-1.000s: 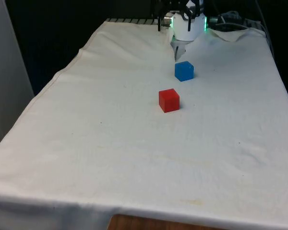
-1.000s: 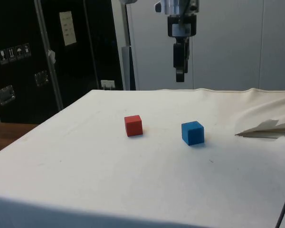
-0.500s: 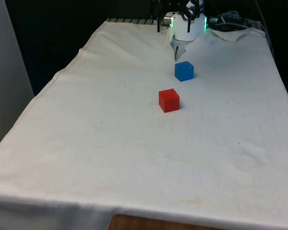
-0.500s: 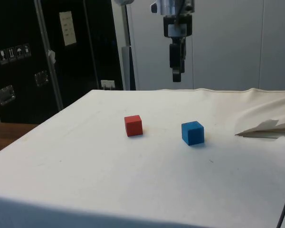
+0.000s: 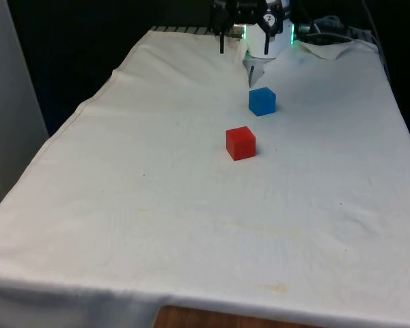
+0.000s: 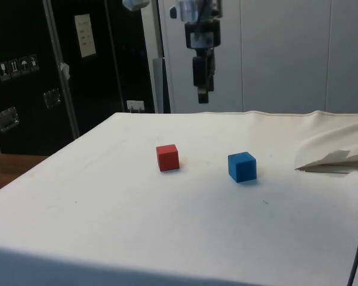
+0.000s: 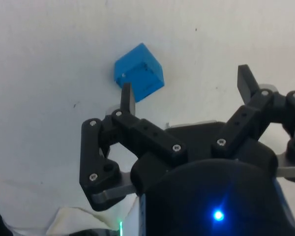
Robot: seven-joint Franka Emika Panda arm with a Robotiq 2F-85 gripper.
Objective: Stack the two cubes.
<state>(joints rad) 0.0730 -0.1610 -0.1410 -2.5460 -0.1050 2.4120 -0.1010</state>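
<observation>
Since a second ago the gripper [image 6: 202,95] has drifted towards the side view's left, away from above the blue cube and closer to above the red one, still high over the cloth; both cubes lie where they did. In the wrist view its fingers [image 7: 127,98] stand spread wide apart with nothing between them.

The blue cube [image 5: 262,101] sits on the white tablecloth [image 5: 157,205] in the far part of the table, a little to the front view's right of centre. The red cube [image 5: 240,143] lies nearer the camera and slightly to the front view's left of it, close by but not touching; each rests flat on the cloth, neither on top of the other. In the wrist view the blue cube [image 7: 138,72] appears just beyond one fingertip, turned corner-on. In the side view the red cube [image 6: 167,157] is left of the blue cube [image 6: 242,166], and a rumpled fold of cloth [image 6: 334,159] rises at the right edge.
</observation>
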